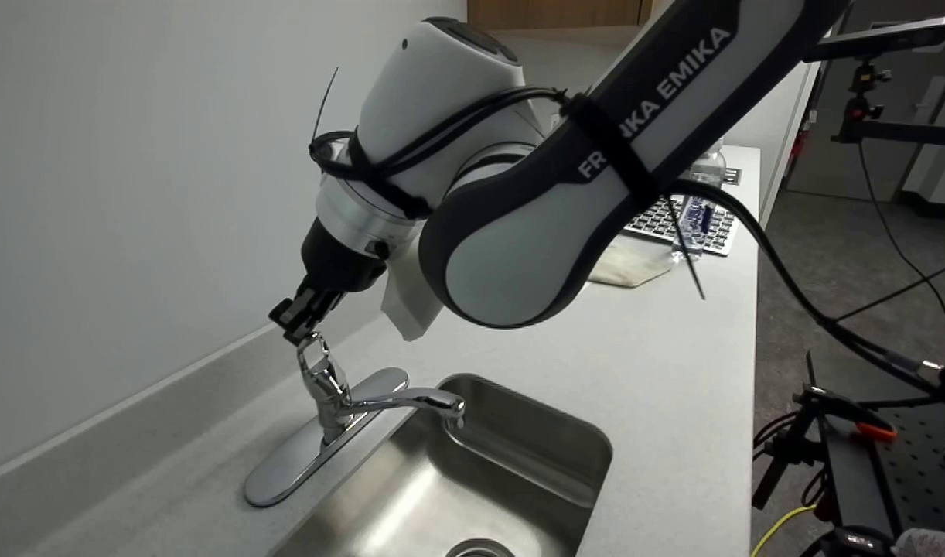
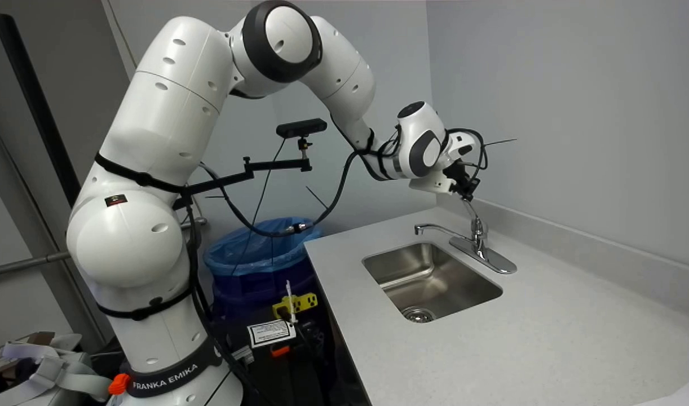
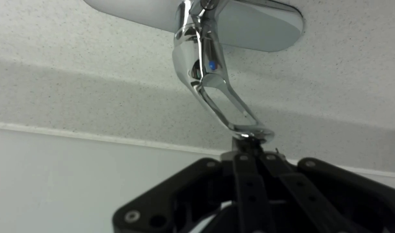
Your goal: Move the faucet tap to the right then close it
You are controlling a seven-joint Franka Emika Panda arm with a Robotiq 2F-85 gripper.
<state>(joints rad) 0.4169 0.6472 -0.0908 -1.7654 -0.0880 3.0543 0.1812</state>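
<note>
Two black fingers (image 3: pixel 247 174) are drawn together, with next to no gap between them, and their tips meet the raised end of a chrome lever handle (image 3: pixel 204 72). That end hides the tips, so whether they pinch it or only press on it cannot be told. The handle, ending in a hollow loop and bearing a small blue mark (image 3: pixel 212 65), tops the faucet tap (image 1: pixel 333 406), which stands directly below the fingers on a long base plate (image 1: pixel 287 468) on the pale worktop (image 1: pixel 673 371). The spout (image 1: pixel 430 396) reaches away from beneath the fingers, over a steel sink basin (image 1: pixel 519 441).

White letters (image 1: pixel 693 62) on the robot arm (image 1: pixel 511 255), higher up than the fingers, spell FRANKA EMIKA, partly covered by a black strap (image 1: pixel 615 151). The same name runs around a dark band (image 2: pixel 178 370) at the arm's foot, well apart from the fingers in an exterior view. Near that band, a white tag (image 2: pixel 272 332) carries print too small to read. Well beyond the fingers on the worktop, a blue-labelled plastic bottle (image 1: pixel 695 223) shows unclear wording, beside a keyboard (image 1: pixel 652 224).
</note>
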